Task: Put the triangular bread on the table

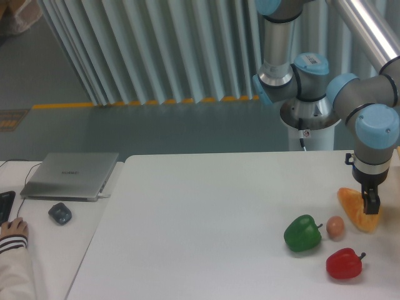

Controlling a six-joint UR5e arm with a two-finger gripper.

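The triangular bread [352, 207], a golden orange wedge, sits low at the right end of the white table [206, 212], at or just above its surface. My gripper [371, 206] hangs above the wedge's right part, and its dark fingers are open. Whether the bread rests fully on the tabletop is unclear.
A green pepper [302, 233], a small tan egg [335, 227] and a red pepper [344, 263] lie just left of and below the bread. A grey laptop [72, 175], a mouse [60, 213] and a person's hand [12, 231] are on the left desk. The arm's base [310, 119] stands behind the table.
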